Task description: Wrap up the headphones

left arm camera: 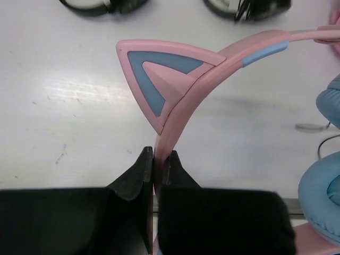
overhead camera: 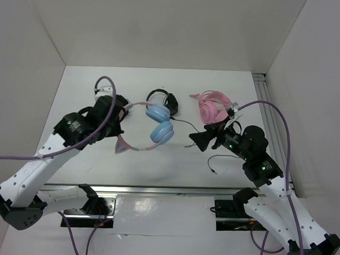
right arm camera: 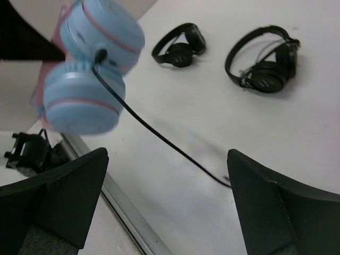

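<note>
The headphones (overhead camera: 160,125) have light blue ear cups and a thin pink headband with cat ears. My left gripper (overhead camera: 120,118) is shut on the headband, which it holds off the table. In the left wrist view the fingers (left arm camera: 139,172) pinch the band just below a pink-and-blue cat ear (left arm camera: 159,74). The thin black cable (overhead camera: 185,123) runs right from the cups, and its loose end (overhead camera: 213,163) lies on the table. My right gripper (overhead camera: 199,140) is open and empty, right of the cups. Its view shows the cups (right arm camera: 90,69) and the cable (right arm camera: 154,133) ahead of the wide-apart fingers.
Black headphones (overhead camera: 165,99) lie behind the blue cups; the right wrist view shows two black sets (right arm camera: 265,58) (right arm camera: 180,48). All-pink headphones (overhead camera: 211,107) lie at the back right. A metal rail (overhead camera: 156,190) runs along the near table edge. White walls enclose the table.
</note>
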Motion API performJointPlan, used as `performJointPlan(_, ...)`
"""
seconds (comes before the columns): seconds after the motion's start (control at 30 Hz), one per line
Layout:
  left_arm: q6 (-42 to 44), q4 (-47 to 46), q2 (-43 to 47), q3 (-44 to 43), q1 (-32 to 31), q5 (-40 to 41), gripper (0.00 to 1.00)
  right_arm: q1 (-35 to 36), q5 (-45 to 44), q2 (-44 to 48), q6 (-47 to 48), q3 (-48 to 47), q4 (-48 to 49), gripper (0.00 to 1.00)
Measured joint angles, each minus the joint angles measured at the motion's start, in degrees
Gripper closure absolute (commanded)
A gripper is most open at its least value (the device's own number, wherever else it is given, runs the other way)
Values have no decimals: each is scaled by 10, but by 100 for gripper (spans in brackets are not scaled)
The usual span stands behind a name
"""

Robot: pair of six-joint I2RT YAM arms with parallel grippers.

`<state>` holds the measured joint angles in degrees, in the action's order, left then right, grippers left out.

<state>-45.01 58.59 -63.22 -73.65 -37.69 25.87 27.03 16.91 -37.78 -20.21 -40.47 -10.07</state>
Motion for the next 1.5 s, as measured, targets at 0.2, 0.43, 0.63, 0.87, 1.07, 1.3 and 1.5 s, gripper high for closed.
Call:
performJointPlan(0.2, 46, 112, -7, -160, 34, 66, 100, 3, 82, 15, 49, 26, 97, 0)
performJointPlan(0.43, 76, 185, -26, -252, 54, 74, 100, 9, 101, -28, 66, 68, 213, 8)
performJointPlan(0.63, 76, 209, -25, -296, 57, 70, 100, 47, 114, -116, 61, 105, 276, 9)
performJointPlan(0.87, 75, 222, -25, -316, 57, 49, 97, 85, 103, -172, 60, 124, 391, 32)
performJointPlan(1.07, 75, 222, -20, -316, 60, 35, 97, 115, 85, -243, 62, 139, 478, 77)
performJointPlan(1.3, 70, 220, -16, -322, 62, 54, 100, 171, 29, -270, 71, 139, 520, 100)
performJointPlan(1.5, 71, 191, -5, -286, 62, 108, 100, 245, -138, -245, 92, 139, 485, 100)
